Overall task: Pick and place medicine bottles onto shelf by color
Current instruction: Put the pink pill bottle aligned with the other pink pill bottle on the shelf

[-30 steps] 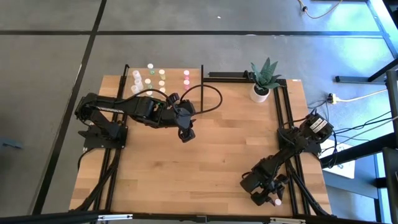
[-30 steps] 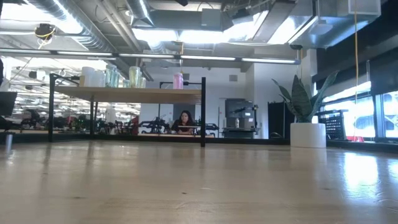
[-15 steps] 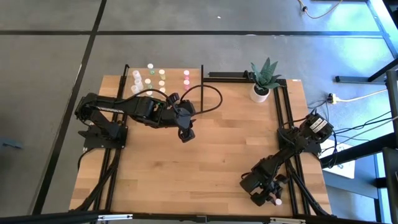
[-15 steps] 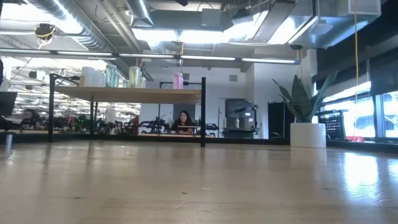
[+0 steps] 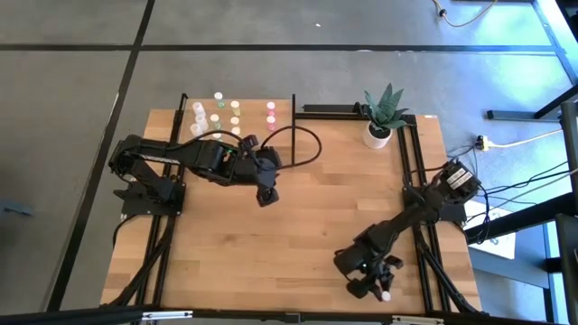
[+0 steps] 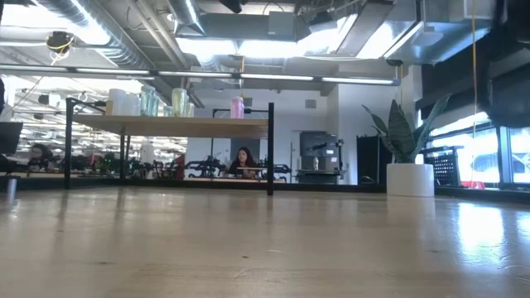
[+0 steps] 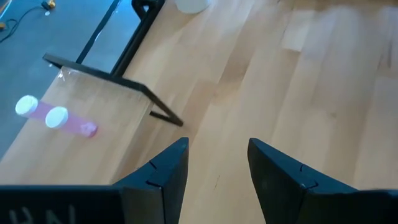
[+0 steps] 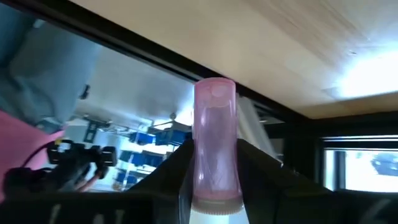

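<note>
Your wooden worktop (image 5: 298, 208) fills the high view, with the shelf (image 5: 237, 117) standing at its 11 o'clock corner and a white plant pot (image 5: 378, 135) at 1 o'clock. Neither has moved since a second ago.

Your right arm has changed most. It has swung in from the 5 o'clock corner, so the right pincer (image 5: 375, 284) now sits further toward the worktop's middle than before, though still near the 5 o'clock edge. It is grasping a pink medicine bottle (image 8: 215, 143); the right wrist view shows the bottle clamped between the two fingers (image 8: 261, 171), its pink body pointing away from the camera and its white end nearest it. From above, the bottle (image 5: 385, 294) shows as a pale spot at the pincer's tip.

Your left arm reaches from 9 o'clock toward the middle. The left pincer (image 5: 265, 193) has barely moved. Its fingers (image 7: 165, 174) stand apart, released, with only bare worktop between them.

The other medicine bottles (image 5: 233, 115) remain on the shelf in rows, and two pink ones (image 7: 53, 116) show in the left wrist view.
</note>
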{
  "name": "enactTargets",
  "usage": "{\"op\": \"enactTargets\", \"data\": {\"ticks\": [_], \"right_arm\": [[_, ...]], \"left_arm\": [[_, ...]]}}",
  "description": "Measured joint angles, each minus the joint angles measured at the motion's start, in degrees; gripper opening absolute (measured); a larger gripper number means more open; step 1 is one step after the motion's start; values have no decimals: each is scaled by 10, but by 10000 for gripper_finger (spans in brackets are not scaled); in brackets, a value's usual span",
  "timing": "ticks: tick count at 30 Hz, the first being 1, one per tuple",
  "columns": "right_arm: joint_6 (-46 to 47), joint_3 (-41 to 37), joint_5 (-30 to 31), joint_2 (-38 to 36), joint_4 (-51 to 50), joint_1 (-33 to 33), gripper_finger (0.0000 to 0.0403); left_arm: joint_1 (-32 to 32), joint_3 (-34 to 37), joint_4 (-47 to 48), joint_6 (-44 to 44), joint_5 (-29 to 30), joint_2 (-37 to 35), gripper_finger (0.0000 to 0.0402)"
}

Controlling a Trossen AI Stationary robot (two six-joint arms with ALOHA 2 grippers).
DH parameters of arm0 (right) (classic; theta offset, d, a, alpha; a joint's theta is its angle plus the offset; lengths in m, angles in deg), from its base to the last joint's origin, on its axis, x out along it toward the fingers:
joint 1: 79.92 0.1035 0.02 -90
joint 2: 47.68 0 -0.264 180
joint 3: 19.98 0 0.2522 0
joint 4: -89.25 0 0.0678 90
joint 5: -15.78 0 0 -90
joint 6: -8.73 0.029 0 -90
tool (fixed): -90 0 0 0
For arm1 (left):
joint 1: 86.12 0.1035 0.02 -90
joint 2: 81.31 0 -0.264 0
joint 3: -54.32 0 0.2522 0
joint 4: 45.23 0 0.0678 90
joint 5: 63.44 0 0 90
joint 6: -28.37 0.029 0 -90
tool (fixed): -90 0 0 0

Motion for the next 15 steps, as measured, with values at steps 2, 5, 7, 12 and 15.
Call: {"op": "enactTargets", "data": {"ticks": [2,5,7,12,15], "right_arm": [[0,11,0,0,-9,-15,105],[0,26,-3,0,-13,-40,106],[-1,37,-4,0,-13,-57,105],[-13,57,-5,0,-14,-107,104],[-26,68,-7,0,-19,-142,104]], "left_arm": [[0,0,11,-1,0,0,158],[-4,0,27,-4,0,0,158],[-9,0,33,-4,0,0,158],[-28,0,53,-4,0,0,158],[-38,0,59,-5,0,0,158]]}}
